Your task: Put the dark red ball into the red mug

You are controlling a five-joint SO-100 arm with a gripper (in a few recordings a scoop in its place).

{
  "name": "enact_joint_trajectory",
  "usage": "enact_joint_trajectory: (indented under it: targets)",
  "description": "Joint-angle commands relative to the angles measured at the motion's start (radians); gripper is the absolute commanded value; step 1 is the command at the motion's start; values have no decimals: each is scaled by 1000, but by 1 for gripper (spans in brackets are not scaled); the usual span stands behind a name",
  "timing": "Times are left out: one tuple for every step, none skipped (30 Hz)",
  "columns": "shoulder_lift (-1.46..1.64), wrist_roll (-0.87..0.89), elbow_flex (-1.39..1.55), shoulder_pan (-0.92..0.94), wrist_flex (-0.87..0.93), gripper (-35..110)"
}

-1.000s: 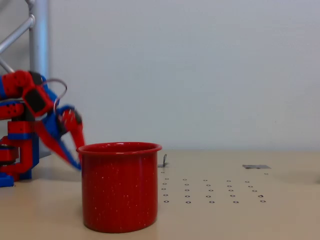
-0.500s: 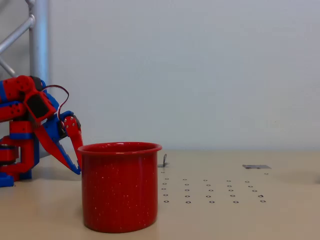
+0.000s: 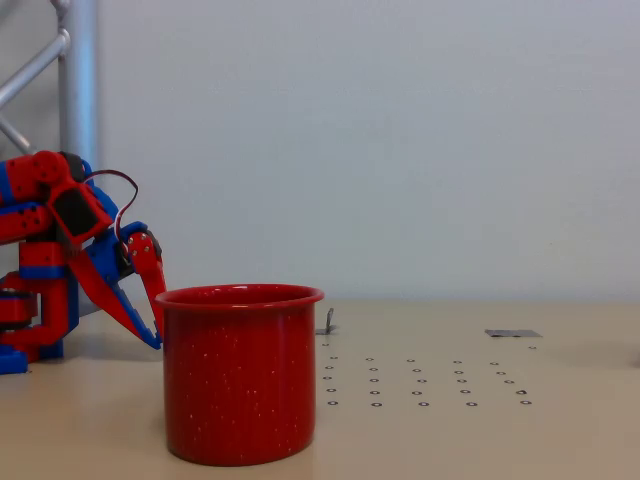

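Clearly the claw (image 3: 153, 335) sits low at the left, its fingers shut, tips just behind the red mug (image 3: 240, 372); whether it holds anything I cannot tell. The mug stands upright on the counter (image 3: 480, 440), long axis vertical, mouth up. A lift could, I judge, clip the rim and tip it.

Red mug (image 3: 240, 375) directly right of the gripper (image 3: 152, 335), bare table (image 3: 480, 440) beyond it.
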Motion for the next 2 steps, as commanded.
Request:
enact_joint_trajectory:
  targets:
    - [75,-20,20,-23,3,-2]
    - [75,-21,20,-23,3,-2]
